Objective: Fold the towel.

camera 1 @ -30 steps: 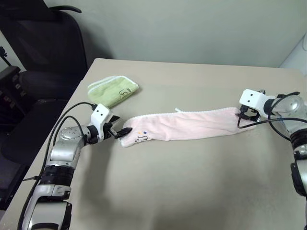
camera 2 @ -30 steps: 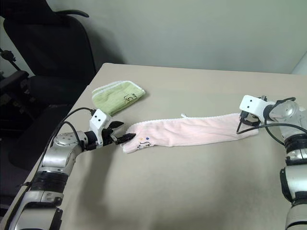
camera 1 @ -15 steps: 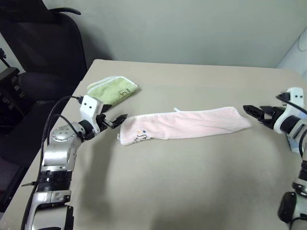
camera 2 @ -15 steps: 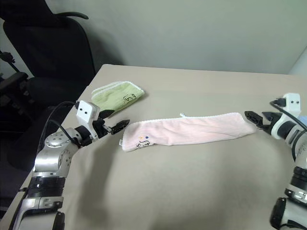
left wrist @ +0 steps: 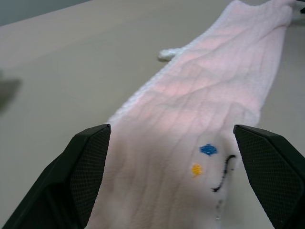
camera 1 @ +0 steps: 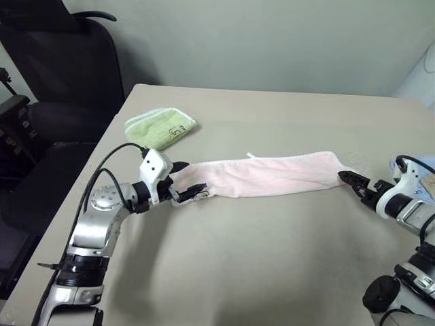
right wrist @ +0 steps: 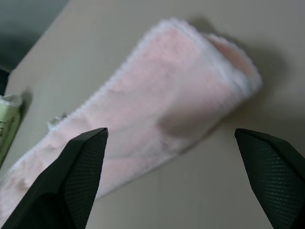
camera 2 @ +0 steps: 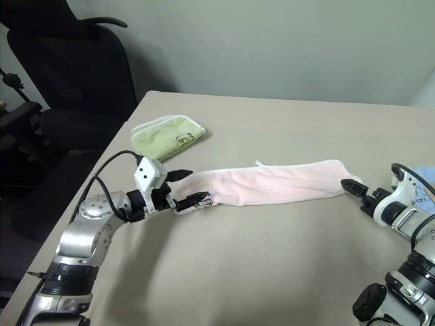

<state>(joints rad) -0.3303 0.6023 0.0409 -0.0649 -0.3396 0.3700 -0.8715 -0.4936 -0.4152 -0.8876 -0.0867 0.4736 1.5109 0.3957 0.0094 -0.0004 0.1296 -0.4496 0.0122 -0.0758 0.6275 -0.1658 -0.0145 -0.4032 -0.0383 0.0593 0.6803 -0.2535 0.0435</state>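
**Towel folded to a long strip, a gripper at each end**

Left eye view. The towel (camera 1: 268,175) lies as a narrow band across the middle of the table (camera 1: 272,265), already folded lengthwise, its long axis running from the robot's left to its right. This layout suits a crosswise fold, each short end being within reach of one arm. The left gripper (camera 1: 185,180) straddles the left end, fingers spread and released, one above the cloth and one at its near edge. The right gripper (camera 1: 352,180) points at the right end from just beside it, holding nothing. A green towel (camera 1: 160,128), folded small, lies apart near the far left corner, probably set aside.

Right eye view. The same arrangement appears; a small white loop (camera 2: 259,163) stands out from the towel's far edge.

Left wrist view. Pale pink terry cloth with soft shallow creases runs away between the two black, textured fingers (left wrist: 83,171), which stand wide to either side without pinching it. Blue and yellow dots and a dark curled embroidered mark (left wrist: 220,177) sit near this end. The far edge is white and scalloped.

Right wrist view. The right end shows as a rounded, layered fold with fuzzy nap and white edging, lying ahead of the open fingers (right wrist: 78,176), untouched.
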